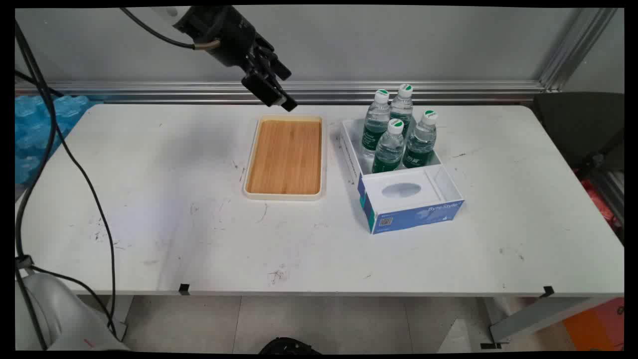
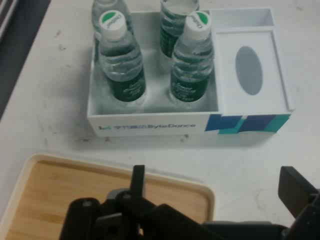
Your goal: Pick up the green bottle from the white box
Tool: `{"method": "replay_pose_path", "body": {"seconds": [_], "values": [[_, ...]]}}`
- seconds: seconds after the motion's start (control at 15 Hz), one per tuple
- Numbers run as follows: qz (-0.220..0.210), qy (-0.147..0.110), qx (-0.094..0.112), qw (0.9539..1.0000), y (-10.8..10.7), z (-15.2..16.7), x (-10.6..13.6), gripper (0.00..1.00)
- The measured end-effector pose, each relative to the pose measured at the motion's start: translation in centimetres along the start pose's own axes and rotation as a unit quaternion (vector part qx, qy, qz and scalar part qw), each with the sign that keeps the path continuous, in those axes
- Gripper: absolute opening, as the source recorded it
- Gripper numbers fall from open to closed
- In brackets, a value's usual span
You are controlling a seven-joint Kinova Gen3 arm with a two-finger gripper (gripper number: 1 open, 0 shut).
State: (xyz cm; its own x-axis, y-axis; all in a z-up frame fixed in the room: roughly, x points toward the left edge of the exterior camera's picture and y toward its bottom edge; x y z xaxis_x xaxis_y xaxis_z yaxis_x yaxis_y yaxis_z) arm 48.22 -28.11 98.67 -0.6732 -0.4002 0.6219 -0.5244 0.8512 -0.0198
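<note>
Main view shows the pincer raised above the far end of the wooden tray, which lies bare on the white surface. It grips nothing. In the hand view its two fingers stand well apart, one near the picture's middle and the other at the right edge, so the pincer is wide and empty.

Just to the right of the tray sits a white and blue box. Its far compartment holds four water bottles with green labels and white caps, standing upright and close together. Its near part is a closed white top with an oval opening. A narrow strip of bare surface separates box and tray.

As a judgement only: the bottles are the nearest graspable things, and they are packed tightly, so any approach from above would do well to come straight down over one cap, with the fingers set in the gaps between neighbours rather than across two bottles. The bottle nearest the tray looks the easiest to reach, but the box wall stands close beside it, so the fingers would need to clear that rim. The bottles look thin-walled and could slip or dent under a hard squeeze.

A blue pile lies beyond the surface's left edge.
</note>
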Motion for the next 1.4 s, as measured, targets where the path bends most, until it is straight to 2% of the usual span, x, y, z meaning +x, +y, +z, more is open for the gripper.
{"method": "replay_pose_path", "body": {"seconds": [0.27, 0.6, 1.0, 1.4], "values": [[-0.019, 0.005, 0.003, 0.9998, 1.6, 1.7, 1.2, 1.0], [-0.044, 0.002, 0.028, 0.9987, 3.3, 6.3, 3.9, 1.0], [-0.069, -0.012, 0.05, 0.9963, 3.9, 13.0, 6.6, 1.0], [-0.074, -0.027, 0.055, 0.9954, 4.2, 19.2, 8.6, 1.0]]}}
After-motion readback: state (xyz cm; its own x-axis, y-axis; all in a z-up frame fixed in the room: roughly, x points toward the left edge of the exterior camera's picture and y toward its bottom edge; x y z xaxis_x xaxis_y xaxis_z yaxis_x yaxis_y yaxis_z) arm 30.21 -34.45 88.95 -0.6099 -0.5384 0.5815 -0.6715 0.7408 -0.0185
